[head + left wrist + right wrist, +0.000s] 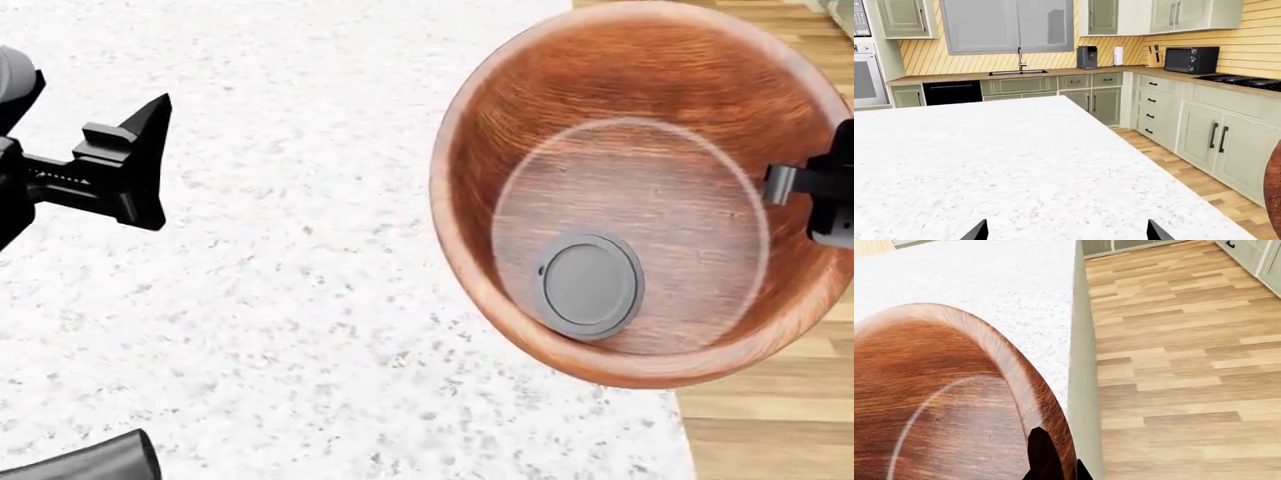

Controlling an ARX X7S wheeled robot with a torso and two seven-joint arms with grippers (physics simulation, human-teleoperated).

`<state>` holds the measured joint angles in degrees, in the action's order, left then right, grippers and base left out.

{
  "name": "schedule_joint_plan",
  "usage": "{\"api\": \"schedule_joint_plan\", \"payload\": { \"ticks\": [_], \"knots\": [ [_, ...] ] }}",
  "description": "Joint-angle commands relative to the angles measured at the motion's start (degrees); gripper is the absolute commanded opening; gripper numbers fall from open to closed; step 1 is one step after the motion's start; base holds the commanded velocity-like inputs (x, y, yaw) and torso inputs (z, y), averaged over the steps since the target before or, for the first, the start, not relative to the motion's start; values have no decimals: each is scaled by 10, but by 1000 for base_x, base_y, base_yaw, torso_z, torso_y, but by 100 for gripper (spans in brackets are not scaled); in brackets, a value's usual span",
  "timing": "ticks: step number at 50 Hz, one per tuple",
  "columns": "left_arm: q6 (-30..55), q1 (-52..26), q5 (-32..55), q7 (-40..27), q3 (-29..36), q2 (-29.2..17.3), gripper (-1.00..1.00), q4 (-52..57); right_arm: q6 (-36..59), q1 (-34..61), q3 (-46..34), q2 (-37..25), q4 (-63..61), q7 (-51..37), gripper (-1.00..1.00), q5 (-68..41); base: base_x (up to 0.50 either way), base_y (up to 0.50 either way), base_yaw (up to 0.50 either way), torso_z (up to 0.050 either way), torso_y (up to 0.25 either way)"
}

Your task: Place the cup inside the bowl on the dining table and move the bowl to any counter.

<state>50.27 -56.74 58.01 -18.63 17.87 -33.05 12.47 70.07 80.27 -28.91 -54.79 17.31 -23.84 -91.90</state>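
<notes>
The right fingers [801, 190] pinch the rim of the bowl [627, 190], which hangs over the table [294, 250] edge; the cup [590, 285] lies inside. The bowl stays tilted. The left fingers [134, 160] spread wide, empty. Beyond them waits the counter [1074, 71].
</notes>
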Motion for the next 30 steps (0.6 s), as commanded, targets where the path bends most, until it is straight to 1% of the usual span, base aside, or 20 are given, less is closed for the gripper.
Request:
{"api": "schedule_joint_plan", "payload": {
  "ticks": [1, 13, 25, 30],
  "knots": [
    [-1, -5, -1, 4, 4, 1, 100, -3, -7, 3, 14, -7, -6, 2, -100, -9, -82, -500, 0, 0, 0],
    [-3, -9, -2, 1, 7, 7, 100, -2, -10, -1, 13, -8, -6, 0, -100, -10, -86, -500, 0, 0, 0],
    [-6, -4, 0, 6, 3, -3, 100, -1, -15, -1, 10, -3, -2, 7, -100, -5, -85, -500, 0, 1, 1],
    [-7, -4, -3, 2, 7, 4, 100, -3, -16, -3, 9, -4, -4, 6, -100, -6, -84, -500, 0, 0, 0]
  ]
}}
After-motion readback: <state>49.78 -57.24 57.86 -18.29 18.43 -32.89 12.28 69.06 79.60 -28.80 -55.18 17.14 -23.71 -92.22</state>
